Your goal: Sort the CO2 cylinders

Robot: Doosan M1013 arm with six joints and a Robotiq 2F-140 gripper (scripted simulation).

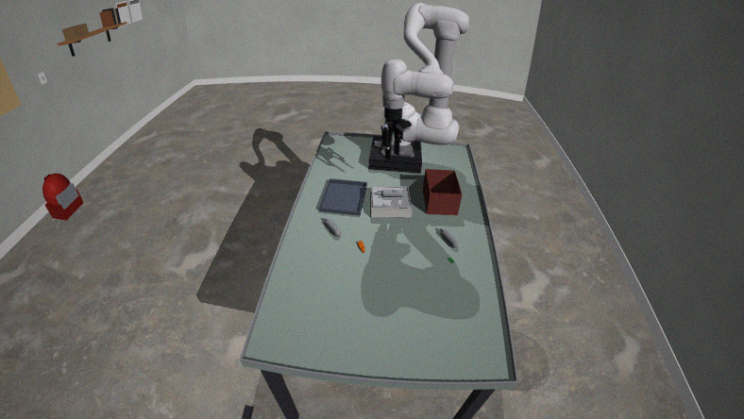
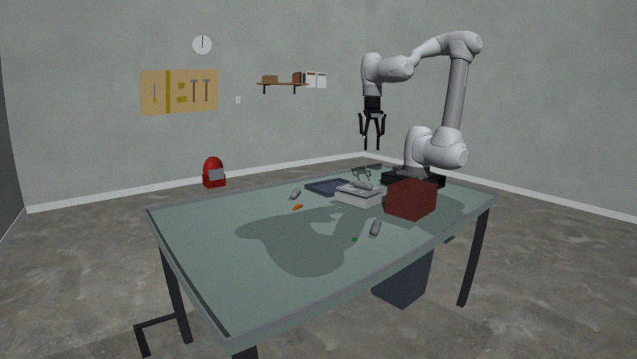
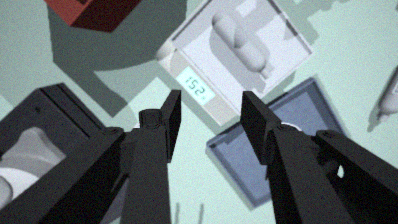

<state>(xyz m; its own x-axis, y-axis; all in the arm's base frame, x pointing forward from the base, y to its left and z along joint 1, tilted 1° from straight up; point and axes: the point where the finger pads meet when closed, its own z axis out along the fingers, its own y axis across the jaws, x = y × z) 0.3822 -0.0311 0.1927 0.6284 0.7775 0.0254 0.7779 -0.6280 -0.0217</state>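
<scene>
One grey CO2 cylinder (image 1: 391,192) lies flat on the white scale (image 1: 390,203); the pair also shows in the wrist view, cylinder (image 3: 240,42) on scale (image 3: 235,55), whose display (image 3: 196,90) reads 152. Two more cylinders lie on the table, one at the left (image 1: 330,227) and one at the right (image 1: 447,238). The blue tray (image 1: 342,196) is left of the scale and the red scrap bin (image 1: 442,191) is right of it. My gripper (image 2: 371,147) hangs high above the table behind the scale, its fingers apart with nothing between them.
A small orange piece (image 1: 360,245) and a small green piece (image 1: 450,259) lie on the table in front of the scale. The arm's black base plate (image 1: 396,159) stands behind the scale. A low rim runs round the table.
</scene>
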